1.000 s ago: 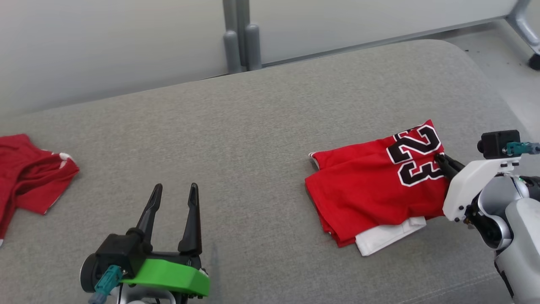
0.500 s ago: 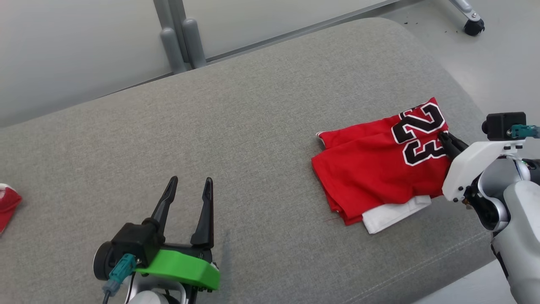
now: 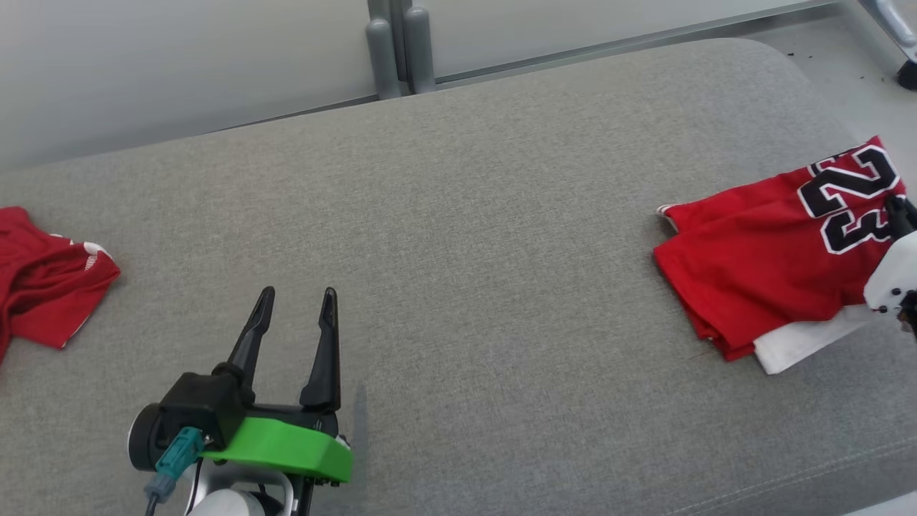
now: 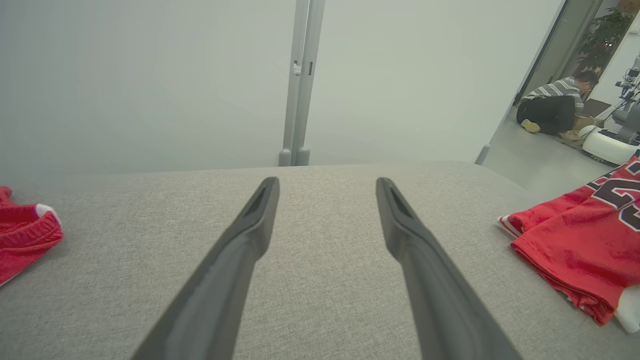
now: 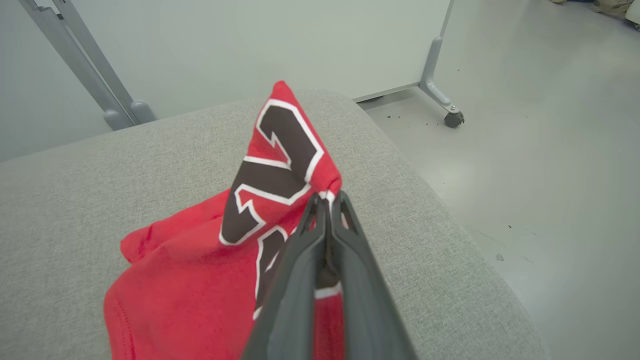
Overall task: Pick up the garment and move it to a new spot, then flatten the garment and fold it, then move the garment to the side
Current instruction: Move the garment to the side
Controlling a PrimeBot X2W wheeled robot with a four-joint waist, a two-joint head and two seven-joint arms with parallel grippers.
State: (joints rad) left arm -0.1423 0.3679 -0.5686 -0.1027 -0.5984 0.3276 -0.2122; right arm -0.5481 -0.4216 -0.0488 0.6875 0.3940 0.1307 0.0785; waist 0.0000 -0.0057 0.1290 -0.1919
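As the garment (image 3: 759,287) lies far to our right, our right tool (image 5: 327,200) pinches its numbered edge; our left tool (image 3: 297,297) stands wide, empty.

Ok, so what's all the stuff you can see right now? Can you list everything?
folded jersey: one, red with a black 23, right end of the cushion, white edge poking out beneath
crumpled garment: one, red with white trim, left end of the cushion
cushion: one, grey, under both garments
partition posts: two, grey, behind the cushion
caster wheel: one, black, on the floor beyond the cushion
person: one, striped top, crouched far off
left pincer: one, black, open over bare cushion
right pincer: one, dark, shut on the folded jersey's corner
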